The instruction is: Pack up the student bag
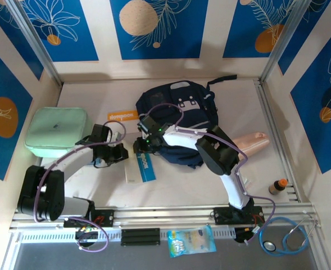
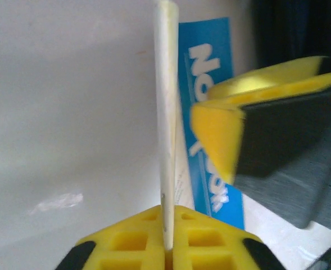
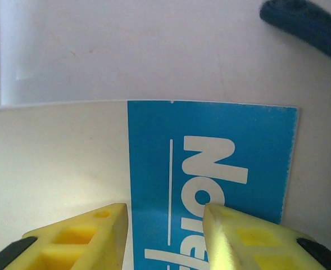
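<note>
Now your left gripper (image 2: 168, 250) clamps shut on the notebook (image 2: 166, 112) edge; your right gripper (image 3: 165, 216) hovers half-open over it, beside the student bag (image 1: 179, 109).

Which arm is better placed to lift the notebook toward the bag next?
Left, probably. The left gripper is shut on the edge of the notebook, so it can lift at once. The right gripper stands open over the blue cover, gripping nothing. The bag lies just behind.

Left arm (image 1: 61, 167) bent low and reaching inward, left hand (image 2: 168, 250) pinched tight on the thin edge of a notebook (image 2: 166, 112), right arm (image 1: 218, 152) folded across toward it, right hand (image 3: 164, 218) with fingers parted, both hands close together
</note>
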Controlling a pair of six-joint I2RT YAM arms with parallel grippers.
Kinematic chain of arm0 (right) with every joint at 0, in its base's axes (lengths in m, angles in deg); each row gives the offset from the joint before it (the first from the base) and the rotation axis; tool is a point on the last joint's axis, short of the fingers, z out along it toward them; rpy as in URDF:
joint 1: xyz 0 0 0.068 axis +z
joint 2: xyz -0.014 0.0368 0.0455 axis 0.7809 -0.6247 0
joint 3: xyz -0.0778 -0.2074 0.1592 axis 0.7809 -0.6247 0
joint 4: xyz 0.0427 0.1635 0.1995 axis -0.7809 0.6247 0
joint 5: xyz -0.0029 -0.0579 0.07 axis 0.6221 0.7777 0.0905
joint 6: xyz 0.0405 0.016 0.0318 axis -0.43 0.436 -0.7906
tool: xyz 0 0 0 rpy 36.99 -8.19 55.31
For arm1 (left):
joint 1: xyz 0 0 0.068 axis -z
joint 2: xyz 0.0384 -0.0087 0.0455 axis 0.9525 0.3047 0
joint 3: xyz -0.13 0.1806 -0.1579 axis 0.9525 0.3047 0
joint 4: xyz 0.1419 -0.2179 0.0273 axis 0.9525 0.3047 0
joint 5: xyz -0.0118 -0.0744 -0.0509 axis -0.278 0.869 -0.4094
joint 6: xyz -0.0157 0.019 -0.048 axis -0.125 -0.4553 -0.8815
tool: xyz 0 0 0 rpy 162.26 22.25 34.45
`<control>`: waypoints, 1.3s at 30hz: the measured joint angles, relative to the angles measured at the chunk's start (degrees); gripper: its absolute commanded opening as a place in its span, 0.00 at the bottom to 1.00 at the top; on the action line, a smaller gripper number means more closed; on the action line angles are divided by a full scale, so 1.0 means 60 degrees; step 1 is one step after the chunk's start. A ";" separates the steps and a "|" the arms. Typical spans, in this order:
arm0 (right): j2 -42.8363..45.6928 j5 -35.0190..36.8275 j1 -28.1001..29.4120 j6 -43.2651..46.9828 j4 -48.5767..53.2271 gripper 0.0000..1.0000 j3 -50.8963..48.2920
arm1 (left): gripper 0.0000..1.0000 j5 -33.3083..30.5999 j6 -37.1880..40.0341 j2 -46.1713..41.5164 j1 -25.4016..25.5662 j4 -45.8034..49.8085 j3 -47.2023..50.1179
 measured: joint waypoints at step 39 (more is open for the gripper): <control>0.5344 -0.3555 -0.3949 -0.6987 -1.0681 0.87 -0.6983 | 0.00 -0.0780 -0.7603 0.0444 0.1056 -0.6502 -0.3071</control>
